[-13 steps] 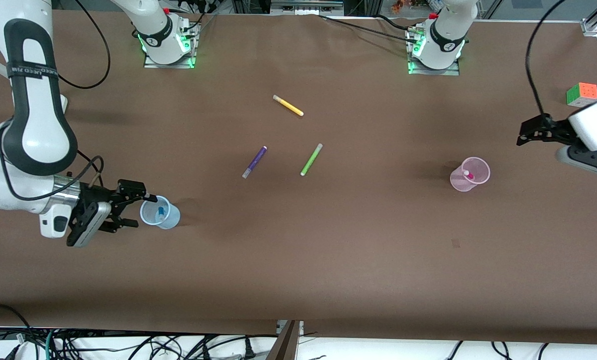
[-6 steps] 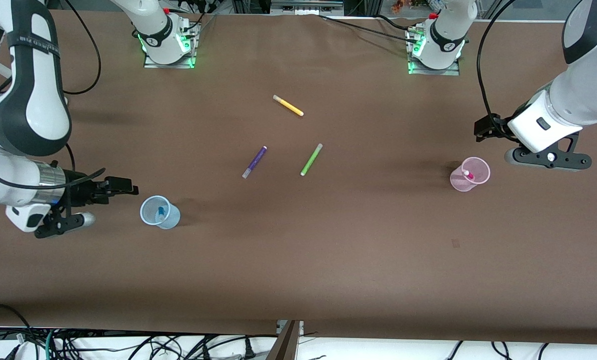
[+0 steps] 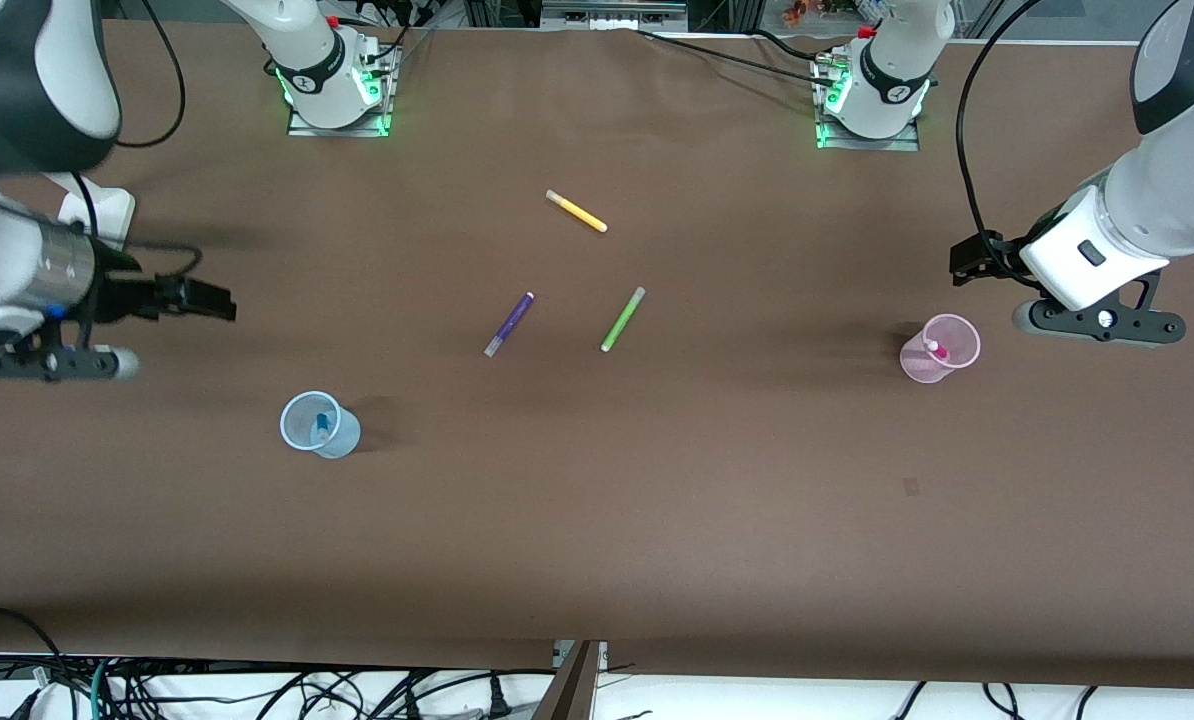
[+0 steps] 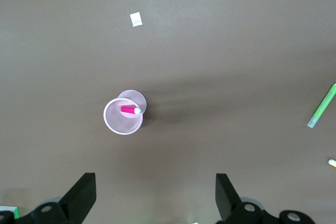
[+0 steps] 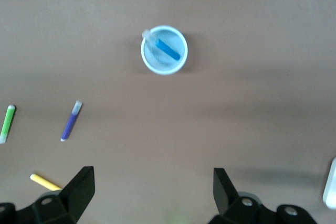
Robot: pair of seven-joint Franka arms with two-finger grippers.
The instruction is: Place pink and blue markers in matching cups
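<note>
Your right gripper (image 3: 219,300) hangs spread wide over bare table near the blue cup (image 3: 319,426), where one blue marker (image 3: 322,424) leans, cap up. One pink marker (image 3: 936,349) leans tip-up in the pink cup (image 3: 940,348); your left gripper (image 3: 969,260), likewise spread, hovers beside it.

Brown table (image 3: 657,520) (cables (image 3: 257,690) below)

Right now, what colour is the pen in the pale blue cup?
Mid-blue felt pen; right wrist view shows it best.
</note>
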